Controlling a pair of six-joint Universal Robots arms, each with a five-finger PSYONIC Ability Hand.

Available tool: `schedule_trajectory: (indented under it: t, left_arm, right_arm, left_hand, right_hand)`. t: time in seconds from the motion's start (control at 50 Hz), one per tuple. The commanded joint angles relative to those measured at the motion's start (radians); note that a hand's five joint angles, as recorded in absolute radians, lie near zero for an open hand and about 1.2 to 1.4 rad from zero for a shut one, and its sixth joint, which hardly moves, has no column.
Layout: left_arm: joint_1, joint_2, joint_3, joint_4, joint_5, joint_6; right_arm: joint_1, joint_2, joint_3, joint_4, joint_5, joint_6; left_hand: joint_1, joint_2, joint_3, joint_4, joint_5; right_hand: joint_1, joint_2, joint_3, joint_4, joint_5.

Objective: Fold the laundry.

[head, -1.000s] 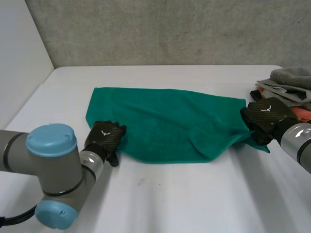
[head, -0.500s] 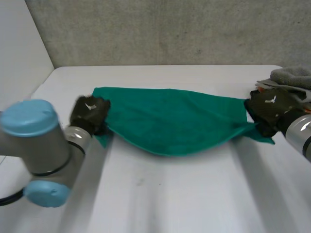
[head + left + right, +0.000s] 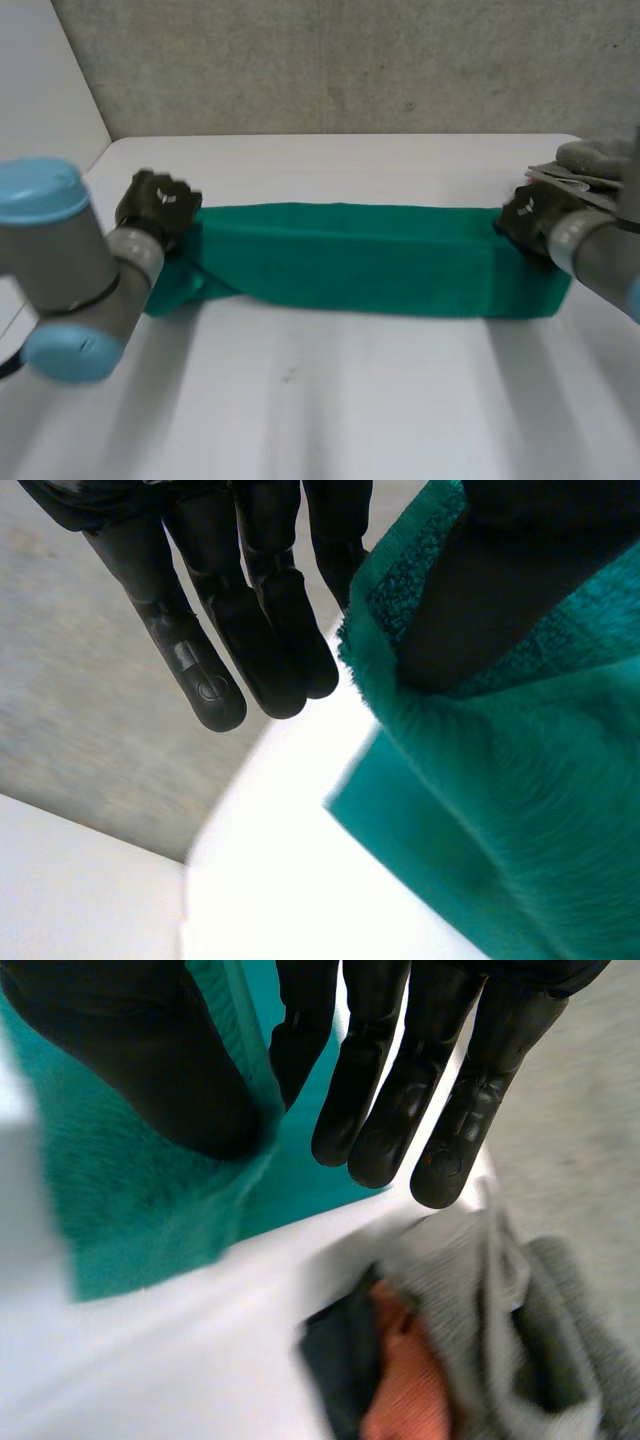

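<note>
A green towel (image 3: 350,260) is held stretched above the table as a long narrow band, doubled lengthwise. My left hand (image 3: 157,208) is at its left end. In the left wrist view the thumb (image 3: 500,580) pinches the towel's (image 3: 520,800) corner against one finger while the other fingers (image 3: 225,610) stay straight. My right hand (image 3: 530,220) is at the towel's right end. There the thumb (image 3: 130,1050) presses the towel's (image 3: 130,1210) edge against a finger (image 3: 300,1040); the remaining fingers hang straight.
A pile of other laundry (image 3: 595,160), grey and orange pieces (image 3: 500,1300), sits at the table's right edge just beyond my right hand. The grey wall runs along the table's far side. White table (image 3: 330,400) lies bare in front of the towel.
My left hand closed on the towel's near left corner. It lifted that corner and drew it out to the left, so the spread towel became a narrow doubled band.
</note>
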Motion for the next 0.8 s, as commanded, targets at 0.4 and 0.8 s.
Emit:
schedule_trajectory:
  t: [0.4,0.8]
  left_arm:
    - [0.014,0.071,0.077,0.499,0.004,-0.002]
    - [0.096,0.048,-0.398,0.432,0.121,0.006]
  right_arm:
    - [0.041,-0.101,0.046,-0.748,0.014,0.169]
    - [-0.005,-0.149,0.515,-0.517,-0.073,0.183]
  left_hand:
    - [0.246,0.199,0.203,0.195,0.243]
    - [-0.002,-0.049,-0.045,-0.053,-0.005]
  right_hand:
    - [0.406,0.215,0.214,0.203,0.225]
    - [0.406,0.215,0.214,0.203,0.225]
